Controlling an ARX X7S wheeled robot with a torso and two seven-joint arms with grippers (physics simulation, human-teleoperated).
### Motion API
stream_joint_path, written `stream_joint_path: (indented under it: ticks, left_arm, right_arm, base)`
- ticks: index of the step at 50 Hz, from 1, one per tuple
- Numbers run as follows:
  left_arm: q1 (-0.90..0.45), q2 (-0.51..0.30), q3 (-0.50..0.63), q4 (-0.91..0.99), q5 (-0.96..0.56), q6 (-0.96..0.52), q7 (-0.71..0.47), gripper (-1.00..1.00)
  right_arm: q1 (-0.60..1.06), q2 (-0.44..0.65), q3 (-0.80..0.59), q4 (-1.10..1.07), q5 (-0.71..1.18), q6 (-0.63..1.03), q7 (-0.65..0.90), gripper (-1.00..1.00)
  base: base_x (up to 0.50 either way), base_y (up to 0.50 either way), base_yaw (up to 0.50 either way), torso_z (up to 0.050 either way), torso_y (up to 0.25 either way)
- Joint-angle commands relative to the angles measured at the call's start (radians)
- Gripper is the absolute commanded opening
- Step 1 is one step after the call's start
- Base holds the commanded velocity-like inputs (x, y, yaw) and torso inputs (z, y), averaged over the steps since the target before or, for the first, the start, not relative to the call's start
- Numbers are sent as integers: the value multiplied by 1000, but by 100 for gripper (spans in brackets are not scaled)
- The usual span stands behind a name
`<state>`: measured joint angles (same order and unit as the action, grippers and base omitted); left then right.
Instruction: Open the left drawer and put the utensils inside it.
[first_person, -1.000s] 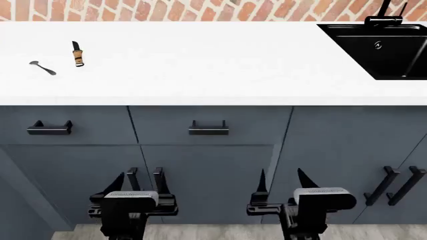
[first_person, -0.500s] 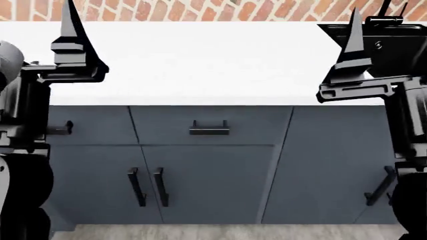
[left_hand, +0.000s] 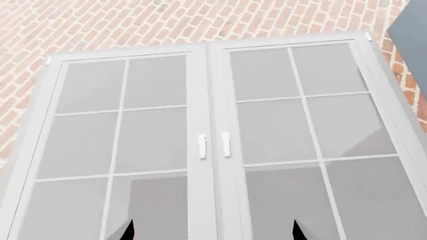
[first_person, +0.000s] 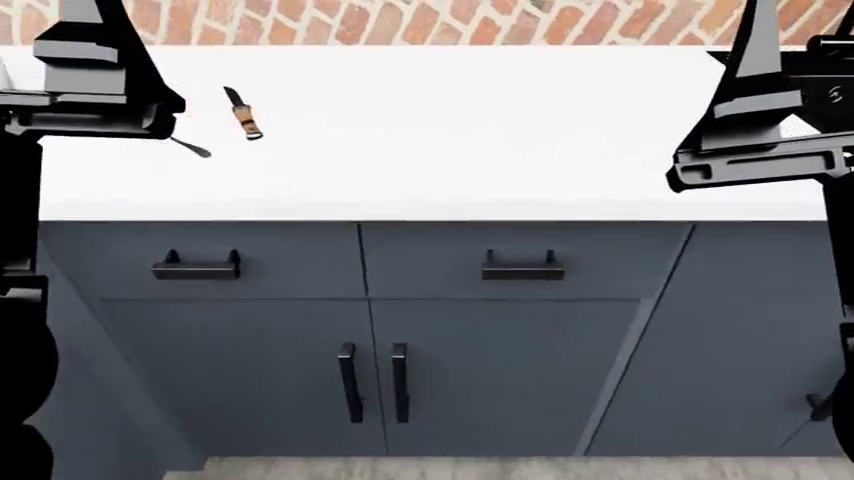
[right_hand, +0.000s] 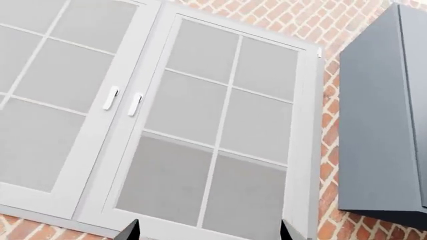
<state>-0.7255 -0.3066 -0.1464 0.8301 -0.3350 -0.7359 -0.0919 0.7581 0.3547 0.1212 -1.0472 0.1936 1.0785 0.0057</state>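
both wrist views face a white window (left_hand: 213, 145) on brick; knife (first_person: 242, 112) and spoon (first_person: 191, 147) lie on the counter (first_person: 441, 150); left gripper (left_hand: 212, 231) and right gripper (right_hand: 207, 231) spread wide, empty.

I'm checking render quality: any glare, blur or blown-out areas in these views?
Head view: the white countertop is blown out to near-featureless white; the small grey spoon and black-bladed, tan-handled knife are tiny but sharp. Both wrist views: the white-framed window is evenly lit, without glare.

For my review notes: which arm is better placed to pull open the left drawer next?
Probably the left. The left gripper is raised on the same side as the left drawer and its handle; the right gripper is raised far across the counter.
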Motion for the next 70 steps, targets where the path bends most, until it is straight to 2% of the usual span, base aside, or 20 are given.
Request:
stream_joint_path:
  ticks: [1,50,70]
  left_arm:
    - [13,16,-11,-40,28,41,24,100]
    - [2,-3,7,-38,-2,35,11,100]
    - [5,-9,15,-41,-10,41,5,100]
  right_arm:
    - [-12,-14,14,18,-10,-57,-12,100]
    - [-34,87,-55,13,89,-86,118,100]
    - [-52,104,-35,4,163,-119,132,100]
  base:
    - [78,500,0,0,0]
    - [30,500,0,0,0]
    - [49,4,0,0,0]
